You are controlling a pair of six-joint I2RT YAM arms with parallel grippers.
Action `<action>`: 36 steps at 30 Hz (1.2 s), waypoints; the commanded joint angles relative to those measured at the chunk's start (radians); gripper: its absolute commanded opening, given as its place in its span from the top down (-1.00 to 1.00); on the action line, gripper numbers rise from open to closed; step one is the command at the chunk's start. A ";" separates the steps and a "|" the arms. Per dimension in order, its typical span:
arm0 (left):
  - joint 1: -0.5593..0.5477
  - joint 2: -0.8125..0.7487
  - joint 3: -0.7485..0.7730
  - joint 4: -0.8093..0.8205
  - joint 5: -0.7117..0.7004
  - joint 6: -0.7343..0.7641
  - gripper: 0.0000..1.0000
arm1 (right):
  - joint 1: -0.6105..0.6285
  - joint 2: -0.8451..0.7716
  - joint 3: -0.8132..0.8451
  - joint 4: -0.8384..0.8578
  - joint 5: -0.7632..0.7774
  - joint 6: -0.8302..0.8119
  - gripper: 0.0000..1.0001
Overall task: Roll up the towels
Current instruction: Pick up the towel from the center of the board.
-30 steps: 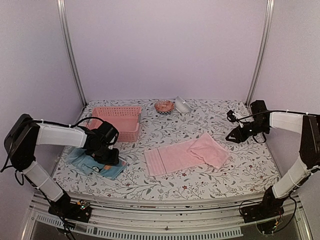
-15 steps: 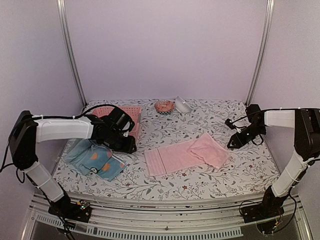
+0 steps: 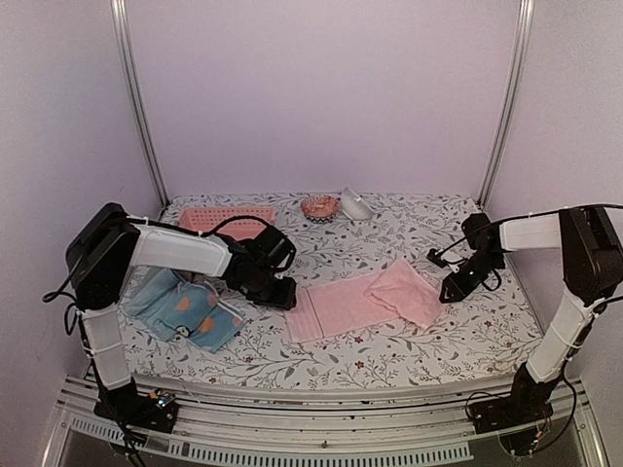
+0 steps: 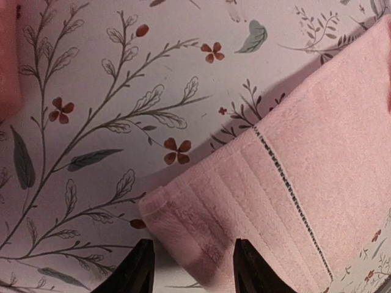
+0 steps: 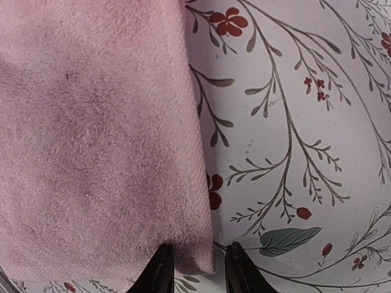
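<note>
A pink towel (image 3: 346,305) lies flat mid-table, its right end folded over (image 3: 409,290). My left gripper (image 3: 283,293) is low at its left end. In the left wrist view the left gripper (image 4: 192,273) is open, its fingertips (image 4: 142,268) either side of the towel's ribbed corner (image 4: 201,226). My right gripper (image 3: 450,290) sits at the towel's right edge. The right wrist view shows the right gripper (image 5: 198,271) open, straddling the corner of the pink towel (image 5: 91,140). A light blue towel with orange motifs (image 3: 190,313) lies crumpled at the left.
A pink perforated basket (image 3: 226,218) stands at the back left, partly behind my left arm. A small patterned bowl (image 3: 319,206) and a white object (image 3: 355,205) sit at the back edge. The floral tablecloth (image 3: 389,350) covers the whole surface.
My left arm left the blue towel and swung right to the pink towel's left end. The right arm came down and left to the towel's right edge, its jaws narrowing.
</note>
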 commanded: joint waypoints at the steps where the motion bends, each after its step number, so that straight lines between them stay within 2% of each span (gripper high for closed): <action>1: -0.011 0.024 0.037 0.027 -0.065 -0.013 0.11 | 0.011 0.044 -0.025 0.005 0.059 -0.015 0.46; 3: -0.010 0.026 0.044 0.025 -0.077 -0.006 0.20 | 0.010 0.053 -0.027 0.010 0.062 -0.017 0.58; 6: -0.010 0.029 0.056 0.028 -0.087 0.007 0.47 | 0.010 0.055 -0.024 0.020 0.067 -0.017 0.90; 11: -0.011 0.026 0.087 0.042 -0.092 0.038 1.00 | 0.010 0.018 0.015 0.015 0.094 -0.024 0.95; 16: -0.010 0.002 0.146 0.040 -0.112 0.111 1.00 | -0.033 -0.038 0.147 -0.036 0.112 -0.047 0.96; 24: -0.008 -0.139 0.336 0.014 -0.219 0.275 1.00 | -0.168 -0.058 0.607 -0.173 0.099 -0.083 0.96; 26: -0.008 -0.182 0.343 0.017 -0.224 0.294 1.00 | -0.180 -0.093 0.666 -0.202 0.063 -0.096 0.96; 28: -0.008 -0.215 0.318 0.023 -0.217 0.300 1.00 | -0.182 -0.179 0.639 -0.242 -0.058 -0.179 0.96; 30: -0.007 -0.232 0.275 0.021 -0.194 0.284 1.00 | -0.180 -0.303 0.495 -0.306 -0.193 -0.338 0.96; 31: -0.008 -0.234 0.253 0.016 -0.176 0.273 1.00 | -0.179 -0.368 0.413 -0.304 -0.199 -0.391 0.96; 36: -0.011 -0.191 0.180 -0.010 -0.063 0.244 1.00 | -0.183 -0.668 -0.030 -0.260 0.034 -0.602 0.96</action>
